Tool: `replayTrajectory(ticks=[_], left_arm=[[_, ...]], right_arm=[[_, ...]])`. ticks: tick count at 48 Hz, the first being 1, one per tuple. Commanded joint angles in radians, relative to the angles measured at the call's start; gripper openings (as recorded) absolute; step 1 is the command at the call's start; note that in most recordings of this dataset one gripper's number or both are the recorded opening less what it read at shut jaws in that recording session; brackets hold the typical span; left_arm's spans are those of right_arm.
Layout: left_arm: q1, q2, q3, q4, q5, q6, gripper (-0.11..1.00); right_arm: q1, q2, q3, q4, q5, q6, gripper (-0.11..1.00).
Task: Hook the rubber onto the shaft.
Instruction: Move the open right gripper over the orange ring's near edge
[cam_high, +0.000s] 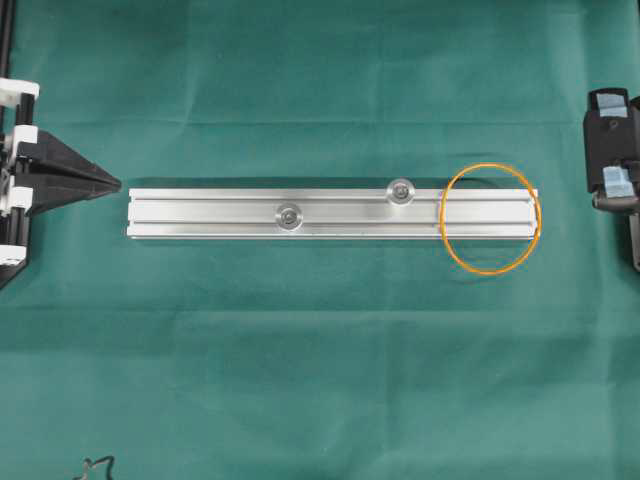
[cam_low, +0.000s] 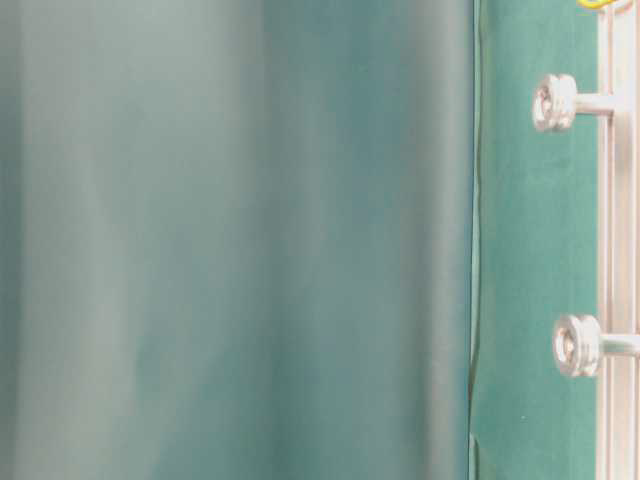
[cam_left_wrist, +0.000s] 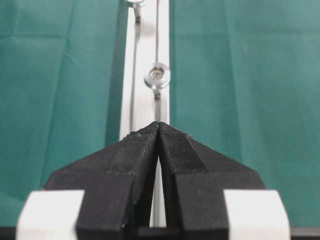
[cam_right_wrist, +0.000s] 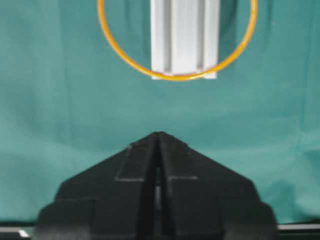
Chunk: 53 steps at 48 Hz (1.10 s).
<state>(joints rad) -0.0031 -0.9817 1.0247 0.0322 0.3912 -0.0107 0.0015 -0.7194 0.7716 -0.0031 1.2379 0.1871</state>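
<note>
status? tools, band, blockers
Left tool and right tool both shut, empty. Orange band lies draped over rail end, not on either post. Nothing in the way.

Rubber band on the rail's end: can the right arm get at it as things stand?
Probably yes. The orange rubber band lies draped over the aluminium rail end straight ahead of the right gripper, with only bare green cloth between. Its fingers are shut, so they must open first.

Lab test bench, green cloth (cam_high: 300, 350) covered table, aluminium rail (cam_high: 220, 213) fixture
</note>
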Motion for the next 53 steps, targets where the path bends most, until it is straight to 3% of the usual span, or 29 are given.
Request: replayTrajectory(ticks=[1,4,8,18,23,53], left_arm=[[-0.002,0.009,-0.031,0.003,-0.005,0.0,0.0],[-0.002,0.009,-0.031,0.003,-0.005,0.0,0.0],[-0.002,0.009,-0.031,0.003,-0.005,0.0,0.0],[-0.002,0.008,-0.031,0.003,-0.005,0.0,0.0],[-0.002,0.009,-0.031,0.003,-0.005,0.0,0.0],[0.0,0.009,-0.031,0.003,-0.005,0.0,0.0]], right_arm=[[0.0,0.002,-0.026,-0.002,0.005,0.002,0.03],[0.0,0.002,-0.026,-0.002,0.006,0.002,0.06],[0.0,0.002,-0.026,-0.006,0.005,0.002,0.18],[0.002,0.002,-0.026,-0.011,0.006,0.002,0.81],[0.002,0.003,-0.026,-0.014,0.005,0.002,0.99],[0.002,0.041,-0.043,-0.023,-0.005,0.002,0.98]])
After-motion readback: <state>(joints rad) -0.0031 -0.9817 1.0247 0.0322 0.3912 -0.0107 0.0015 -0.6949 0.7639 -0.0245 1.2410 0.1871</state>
